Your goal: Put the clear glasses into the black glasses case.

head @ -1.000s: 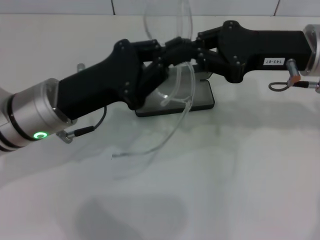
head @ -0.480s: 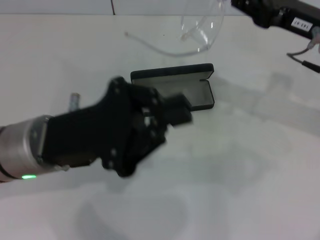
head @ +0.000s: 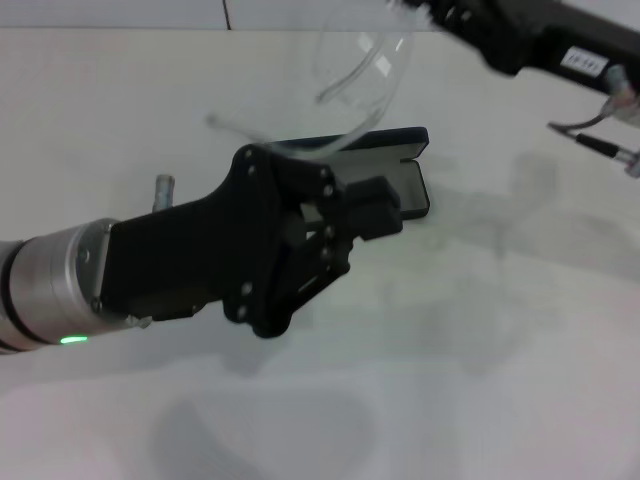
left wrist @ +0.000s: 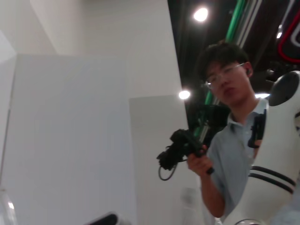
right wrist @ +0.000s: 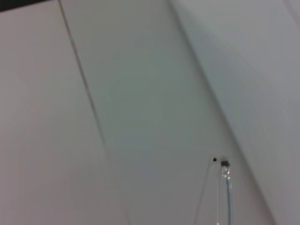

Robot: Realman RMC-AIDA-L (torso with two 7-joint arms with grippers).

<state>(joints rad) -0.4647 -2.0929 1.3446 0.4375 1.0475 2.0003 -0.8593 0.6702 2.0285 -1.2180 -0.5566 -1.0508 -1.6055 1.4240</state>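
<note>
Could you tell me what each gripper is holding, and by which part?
The right gripper holds the clear glasses by their upper edge; the left gripper holds nothing.

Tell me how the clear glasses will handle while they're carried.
The glasses hang from the right gripper above the case, so probably light. One long thin temple trails out sideways: likely springy, apt to snag. The smooth clear lens may slip.

Bespectacled man (left wrist: 232, 89) holding black camera rig (left wrist: 187, 140), white wall panels (left wrist: 70, 140), ceiling lights (left wrist: 200, 14) — white robot body (left wrist: 272, 164) beside him
</note>
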